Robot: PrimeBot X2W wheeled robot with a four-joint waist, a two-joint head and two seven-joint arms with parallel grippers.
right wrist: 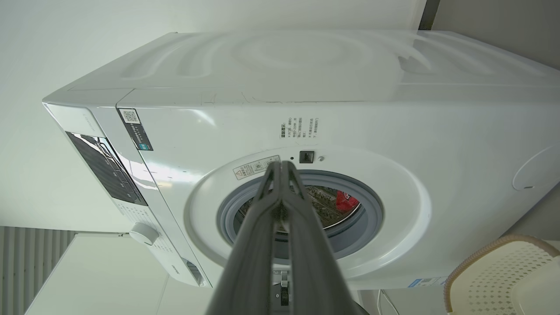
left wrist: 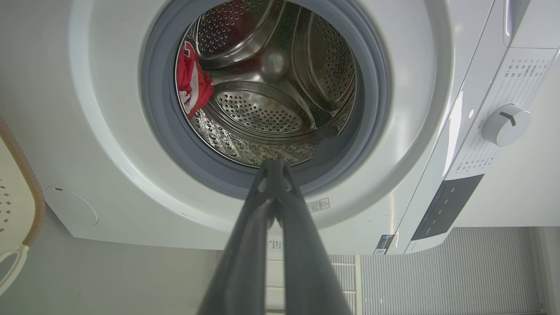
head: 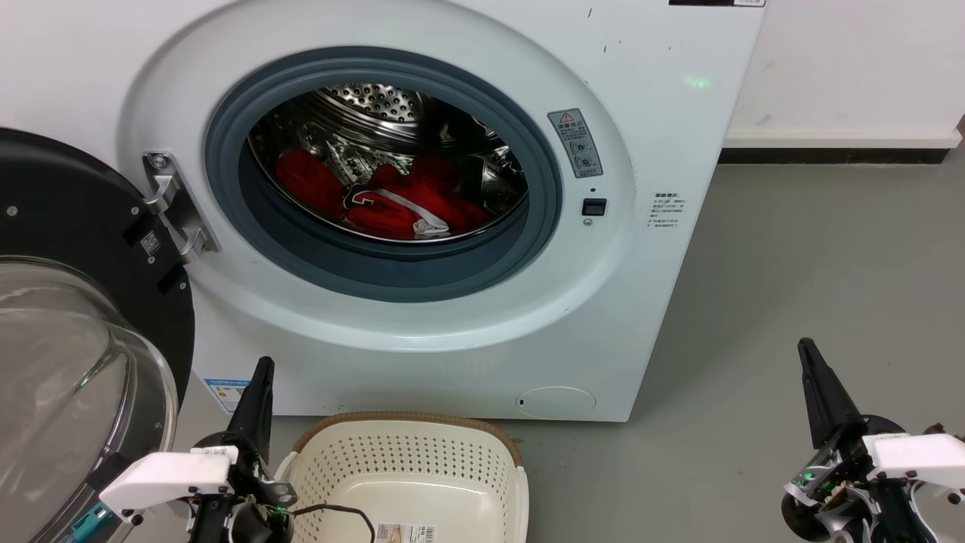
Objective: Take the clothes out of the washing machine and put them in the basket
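The white washing machine (head: 648, 136) stands with its door swung open to the left. Red clothes (head: 392, 204) with white trim and a letter logo lie in the bottom of the steel drum; they also show as red clothes (left wrist: 192, 83) and red clothes (right wrist: 348, 202). The cream basket (head: 407, 467) with a brown rim sits on the floor in front of the machine, holding no garment. My left gripper (head: 261, 369) is shut, low beside the basket's left side. My right gripper (head: 807, 348) is shut, low at the right, away from the machine.
The open door (head: 83, 362), black-framed with a clear bulging window, stands at the left close to my left arm. Grey floor (head: 791, 302) stretches to the right of the machine. A paper label (head: 403, 534) lies on the basket's bottom. A white wall runs behind.
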